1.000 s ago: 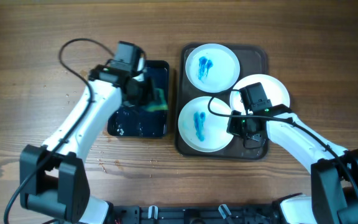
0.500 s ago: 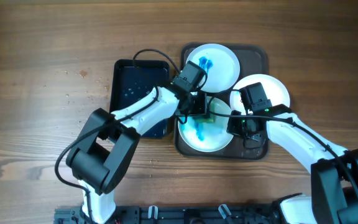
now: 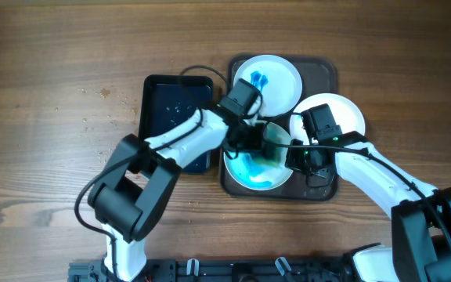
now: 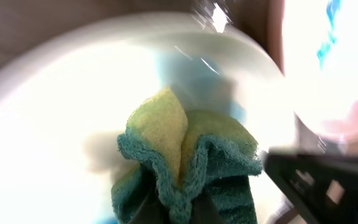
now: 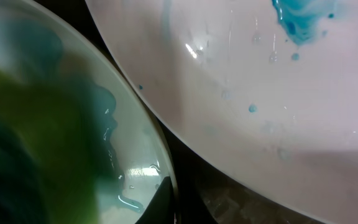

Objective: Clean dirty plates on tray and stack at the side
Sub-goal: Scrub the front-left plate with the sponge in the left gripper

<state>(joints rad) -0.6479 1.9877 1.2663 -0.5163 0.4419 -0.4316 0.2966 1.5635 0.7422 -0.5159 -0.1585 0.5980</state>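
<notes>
Left gripper [image 3: 257, 142]: clamping green sponge [image 4: 188, 155], pressing it onto near plate [image 3: 245, 174] in dark tray [image 3: 325, 72]. Right gripper [image 3: 298, 157]: pinching that plate's right rim. Far plate [image 3: 268, 82] and right plate [image 3: 337, 113] lying alongside.

The overhead camera looks straight down on the brown wooden table [image 3: 53, 63] from well above, with the arm bases at the lower edge of its view. The left wrist camera sits very close and faces down onto a green-and-yellow sponge [image 4: 185, 155] on the round white plate [image 3: 249, 176] nearest the bases. The right wrist camera, closer still, looks across that plate's rim toward a second white plate [image 5: 260, 93]. All three views share the near plate.
</notes>
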